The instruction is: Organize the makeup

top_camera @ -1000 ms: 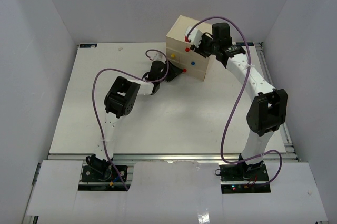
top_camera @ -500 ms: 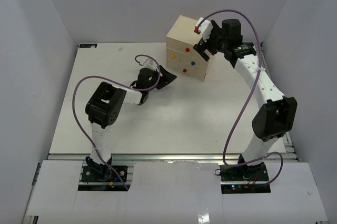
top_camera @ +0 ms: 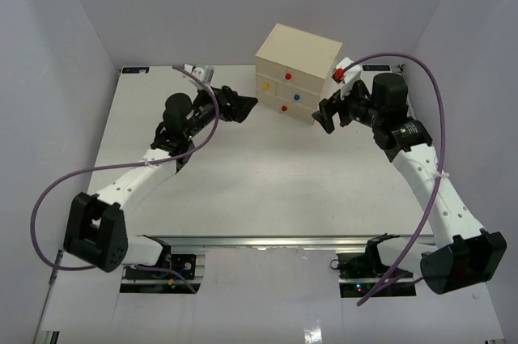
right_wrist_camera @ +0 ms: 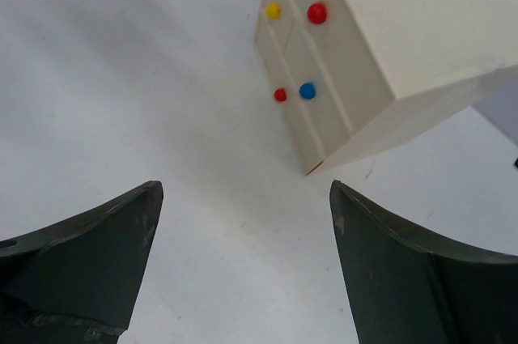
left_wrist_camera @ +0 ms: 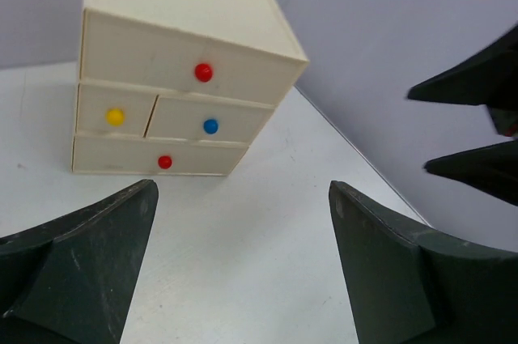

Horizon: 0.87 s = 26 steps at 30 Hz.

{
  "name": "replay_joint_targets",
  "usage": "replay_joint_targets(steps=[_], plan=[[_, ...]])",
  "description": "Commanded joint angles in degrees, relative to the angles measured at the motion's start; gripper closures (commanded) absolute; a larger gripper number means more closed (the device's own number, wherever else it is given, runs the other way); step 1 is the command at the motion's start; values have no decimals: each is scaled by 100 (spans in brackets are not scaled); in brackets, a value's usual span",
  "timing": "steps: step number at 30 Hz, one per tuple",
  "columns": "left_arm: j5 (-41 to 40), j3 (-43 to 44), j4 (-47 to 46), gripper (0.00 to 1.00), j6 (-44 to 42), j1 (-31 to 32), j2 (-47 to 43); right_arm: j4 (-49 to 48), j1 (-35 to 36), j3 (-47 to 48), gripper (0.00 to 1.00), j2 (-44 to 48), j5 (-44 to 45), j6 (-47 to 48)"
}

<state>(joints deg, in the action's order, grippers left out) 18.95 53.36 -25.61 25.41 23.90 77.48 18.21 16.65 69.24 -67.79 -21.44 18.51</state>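
The left end effector (top_camera: 243, 108) is spread and holds nothing, near the left front of the cream drawer chest (top_camera: 298, 73) and not touching it. The chest stands on the table (top_camera: 267, 174) with all drawers shut. The right end effector (top_camera: 325, 115) is spread and holds nothing, just right of the chest's front. Where the makeup is cannot be told.

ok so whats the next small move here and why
Probably draw both arms back toward their bases: the chest looks fully shut, and the left gripper and right gripper sit apart from it, jaws open and empty.
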Motion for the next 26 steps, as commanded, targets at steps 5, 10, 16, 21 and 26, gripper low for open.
replay_joint_targets(steps=[5,10,16,21,26], plan=[[528,-726,1564,2,-1693,-52,-2149,407,-30,-737,10,966,184,-547],[374,-1049,1834,2,-1930,-61,-2750,71,-45,-1343,10,1376,1120,-911],[423,-1185,1884,2,-1961,-61,-2828,-162,-116,-1756,10,1760,1914,-1129],[441,-1224,1885,2,-1935,-61,-2836,-435,-162,-2075,10,2009,2040,-1133],[385,-1272,1884,2,-1950,-61,-2884,-562,-162,-2248,10,2121,2116,-1330]])
